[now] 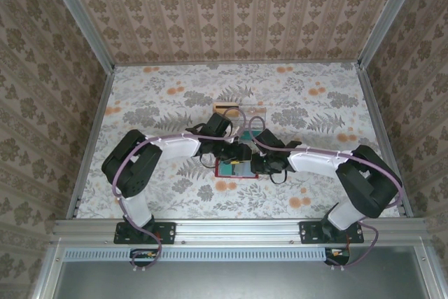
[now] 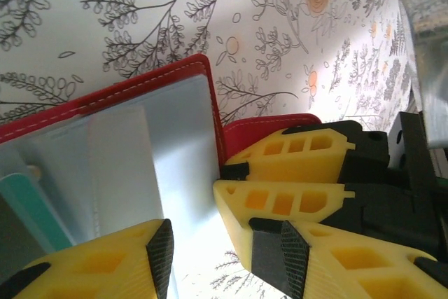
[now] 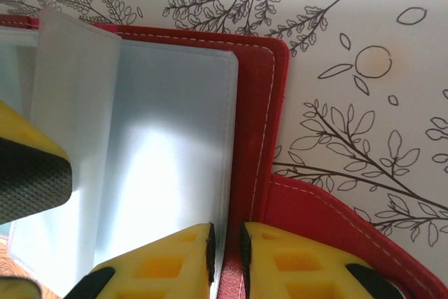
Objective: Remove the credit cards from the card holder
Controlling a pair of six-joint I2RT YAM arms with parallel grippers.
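The red card holder (image 1: pixel 231 169) lies open on the floral table, between both arms. Its grey-blue inside and clear sleeves (image 2: pixel 175 152) face up. My right gripper (image 3: pixel 227 250) is part open over the card holder's right edge (image 3: pixel 262 138), not pinching the red cover or the sleeve's rim. My left gripper (image 2: pixel 220 257) hangs open just over the sleeves, with nothing between its pads (image 2: pixel 161 253). A teal flat edge (image 2: pixel 28 197) sits in a left pocket; I cannot tell whether it is a card. One tan credit card with a dark stripe (image 1: pixel 225 108) lies by the clear tray.
A clear plastic tray (image 1: pixel 253 122) stands just behind the card holder, close to both wrists. The right gripper's yellow fingers (image 2: pixel 294 173) crowd the left gripper's right side. Metal rails (image 1: pixel 91 138) and patterned walls border the table.
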